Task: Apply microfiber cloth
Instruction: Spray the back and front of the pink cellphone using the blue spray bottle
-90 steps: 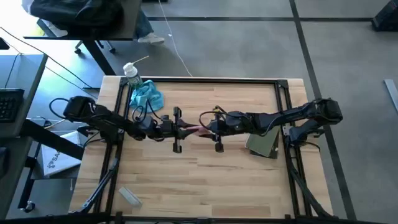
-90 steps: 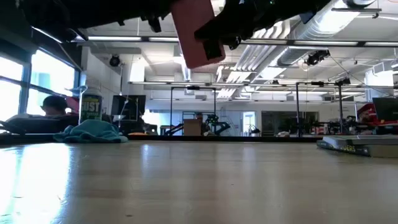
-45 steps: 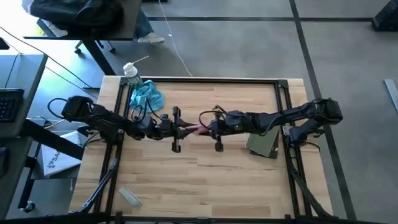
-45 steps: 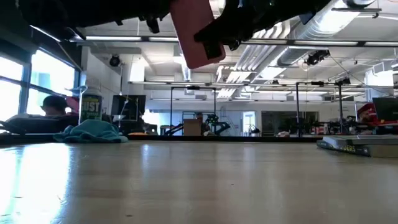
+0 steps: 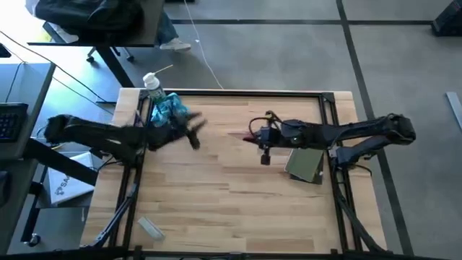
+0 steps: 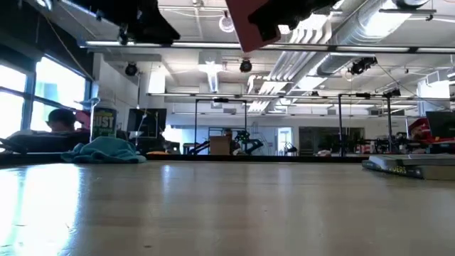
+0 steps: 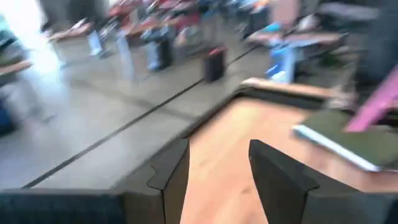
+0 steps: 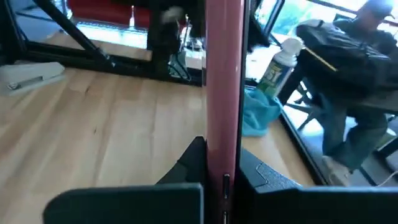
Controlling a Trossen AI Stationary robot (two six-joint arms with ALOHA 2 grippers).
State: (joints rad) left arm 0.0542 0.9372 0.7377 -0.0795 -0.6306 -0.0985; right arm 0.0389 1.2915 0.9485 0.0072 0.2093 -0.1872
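Note:
The light-blue microfiber cloth (image 5: 170, 110) lies crumpled on the table at the far left; it also shows in the low view (image 6: 106, 150) and the right wrist view (image 8: 258, 114). My left gripper (image 5: 193, 133) hovers just right of the cloth, above the table. It is open with nothing between its fingers (image 7: 214, 177). My right gripper (image 5: 261, 141) is over the table's middle, shut on a flat pink phone (image 5: 240, 134) held high above the wood (image 6: 250, 25). My right gripper pinches the pink phone (image 8: 224, 93) between its two fingers, one on each flat face, near the phone's right end (image 8: 222, 163). The fingers lie level and point toward the table's left. The phone stands on edge, lifted clear of the table.
A white spray bottle (image 5: 151, 88) stands at the far left corner behind the cloth. A flat grey-green pad (image 5: 304, 165) lies at the right under my right arm. A small pale object (image 5: 151, 227) lies near the front left. A person (image 6: 60, 121) sits beyond the table's left.
My left gripper has drawn away from the pink phone, going toward the table's left and far edge to beside the cloth. My right gripper has gone a little right and up with the phone, which stays on edge and clear of the table.

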